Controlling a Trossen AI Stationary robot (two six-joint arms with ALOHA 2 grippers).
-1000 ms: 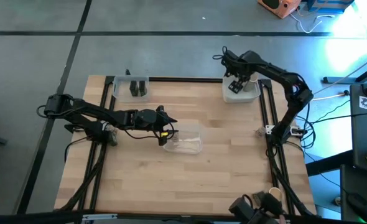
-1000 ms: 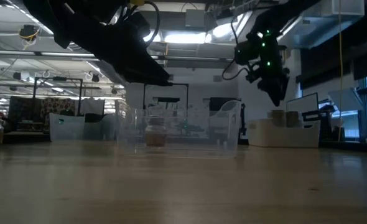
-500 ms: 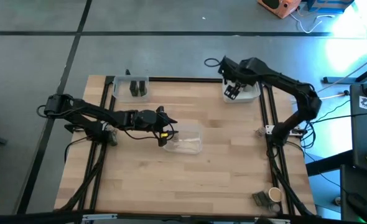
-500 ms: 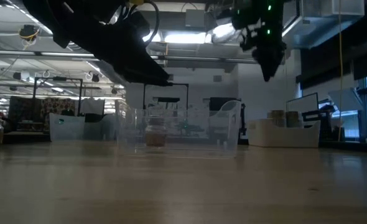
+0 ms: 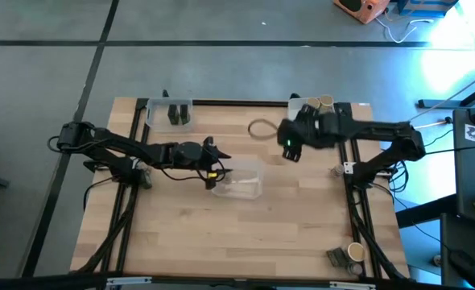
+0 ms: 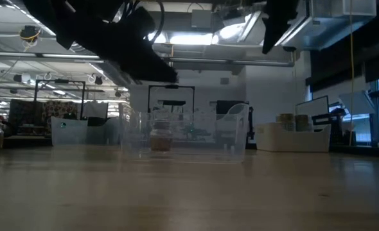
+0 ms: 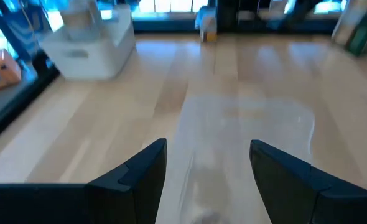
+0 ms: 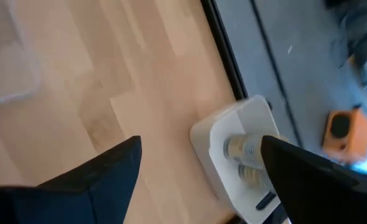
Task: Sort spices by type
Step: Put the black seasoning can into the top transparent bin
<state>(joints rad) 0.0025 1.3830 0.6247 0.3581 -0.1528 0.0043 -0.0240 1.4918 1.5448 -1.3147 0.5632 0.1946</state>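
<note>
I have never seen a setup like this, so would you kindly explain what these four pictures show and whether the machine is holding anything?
This is a robot with two dark arms at a wooden table. One camera looks straight down from above, one looks level across the tabletop, and one sits on each wrist. The left claw is open and empty over the edge of a clear plastic tray, which the low view shows with a small jar inside. The right claw is also open and empty, hanging above the table near a white tray of tan spice cylinders. Another clear tray at the far left holds dark containers.
</note>
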